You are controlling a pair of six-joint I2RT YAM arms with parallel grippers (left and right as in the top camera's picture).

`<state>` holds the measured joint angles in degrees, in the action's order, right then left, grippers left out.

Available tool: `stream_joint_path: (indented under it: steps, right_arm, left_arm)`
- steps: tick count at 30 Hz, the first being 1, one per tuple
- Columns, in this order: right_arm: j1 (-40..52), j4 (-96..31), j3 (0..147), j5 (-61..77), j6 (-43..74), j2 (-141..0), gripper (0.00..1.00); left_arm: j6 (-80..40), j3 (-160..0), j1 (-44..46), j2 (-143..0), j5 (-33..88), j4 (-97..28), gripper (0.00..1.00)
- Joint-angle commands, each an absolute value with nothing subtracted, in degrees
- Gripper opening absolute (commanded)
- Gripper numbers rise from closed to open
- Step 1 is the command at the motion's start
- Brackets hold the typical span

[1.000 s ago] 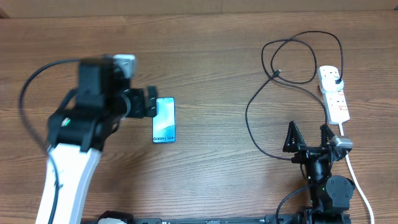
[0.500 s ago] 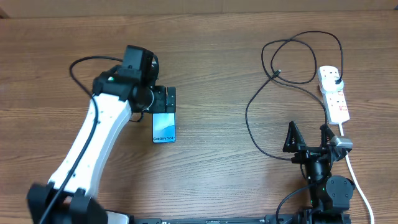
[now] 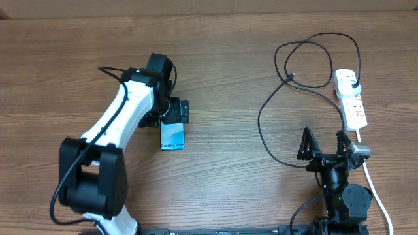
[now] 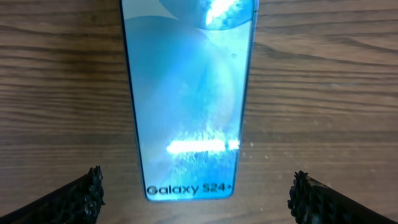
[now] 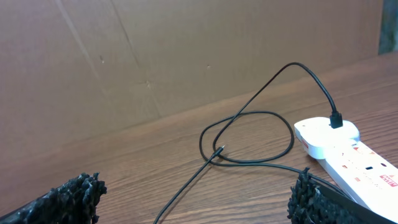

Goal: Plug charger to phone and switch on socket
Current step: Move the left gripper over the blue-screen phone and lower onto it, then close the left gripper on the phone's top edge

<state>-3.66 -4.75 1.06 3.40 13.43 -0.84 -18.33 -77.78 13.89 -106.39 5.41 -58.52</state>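
Centre your left gripper (image 4: 198,198) over the Galaxy S24+ phone (image 4: 189,99), fingers (image 4: 78,200) wide open and empty (both clear its edges), before lowering squarely to the bench (image 4: 56,93).

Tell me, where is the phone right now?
Overhead, the phone lies left of centre, its far end beneath the left gripper, far from the socket.

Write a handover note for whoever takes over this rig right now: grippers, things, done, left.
Left gripper: open over the phone, jaws wide of its edges.
Right gripper: open, empty, near the socket.
Phone lies screen up.
Charger: plug in the socket's far end, tip loose on the table, well away from the phone.
Done: plug in.
To do: tip into phone, socket switched on; switch state unreadable.
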Motion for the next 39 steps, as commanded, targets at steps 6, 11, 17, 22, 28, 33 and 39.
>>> stream_joint_path:
  steps: [6,11,17,22,28,33,39]
  right_arm:
    - [-3.70,-4.58,0.45,2.81,13.02,-0.16,1.00]
    - [-3.70,-4.58,0.45,2.81,13.02,-0.16,1.00]
    - [-3.70,-4.58,0.45,2.81,13.02,-0.16,1.00]
    - [-3.70,-4.60,0.45,2.83,13.02,-0.16,1.00]
    - [-3.70,-4.58,0.45,2.81,13.02,-0.16,1.00]
    - [-3.70,-4.58,0.45,2.81,13.02,-0.16,1.00]
    - [-3.70,-4.58,0.45,2.81,13.02,-0.16,1.00]
  left_arm:
    - [-19.75,-78.89,13.89,-113.19,4.84,-58.17,1.00]
    - [-19.70,-78.89,13.89,-114.67,1.87,-57.74,1.00]
    - [-19.70,-78.89,13.91,-114.87,1.93,-55.29,1.00]
    - [-19.29,-78.85,13.91,-114.87,1.76,-54.63,1.00]
    - [-19.29,-77.76,13.91,-114.89,1.30,-53.45,0.99]
    - [-19.31,-76.73,13.93,-115.07,1.54,-51.88,1.00]
    - [-19.31,-76.05,13.91,-115.07,1.54,-51.33,1.00]
